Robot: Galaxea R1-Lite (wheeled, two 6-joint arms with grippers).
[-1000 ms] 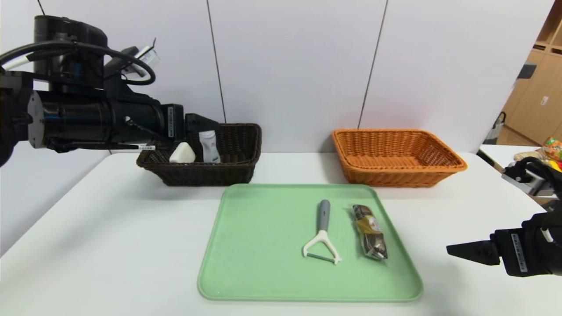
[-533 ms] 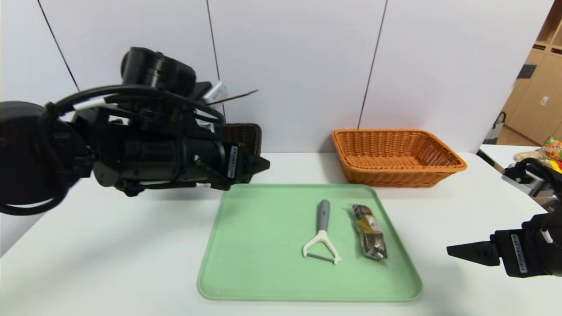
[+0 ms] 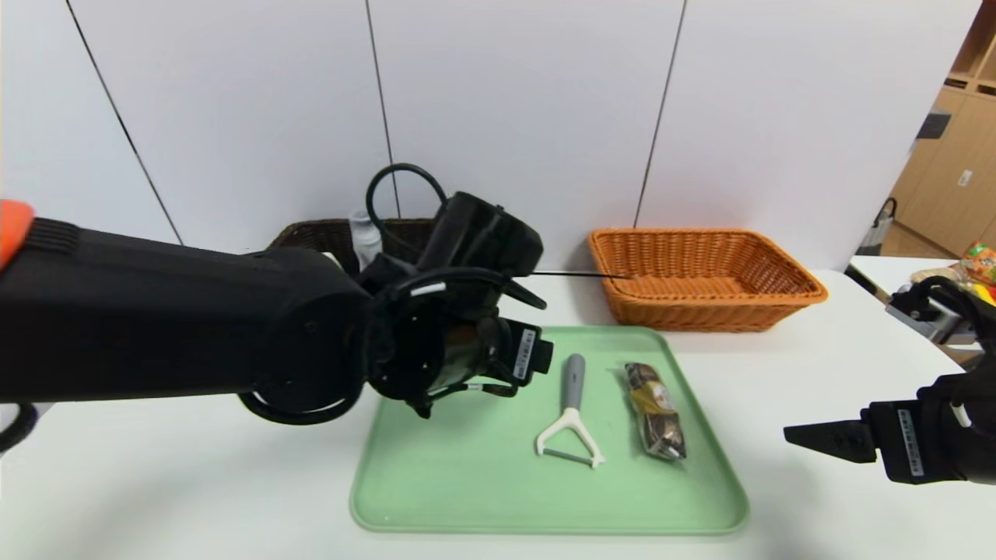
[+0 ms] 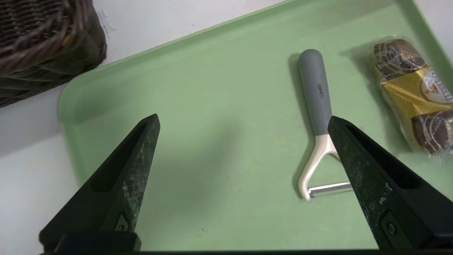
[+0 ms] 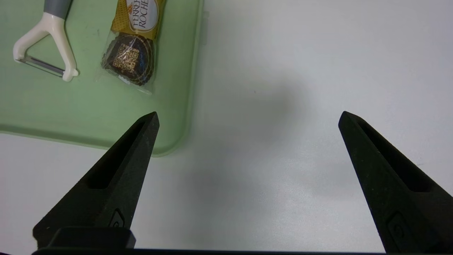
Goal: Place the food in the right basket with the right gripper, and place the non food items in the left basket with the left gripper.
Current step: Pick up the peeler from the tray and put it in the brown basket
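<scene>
Over tray [image 4: 198, 106]: L gripper [image 4: 244, 120], jaws open, empty.

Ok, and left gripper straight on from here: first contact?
Likely the bare floor of the green tray; the peeler sits off toward one finger. Left gripper's height is unclear.

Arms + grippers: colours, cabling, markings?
Left arm: black, with an orange patch toward its base, looping black cables with white tags, and a white barcode-like label near the gripper. Left gripper: black tapered fingers, scuffed inside faces. Right gripper: matching black tapered fingers, similar label, black cable.
</scene>
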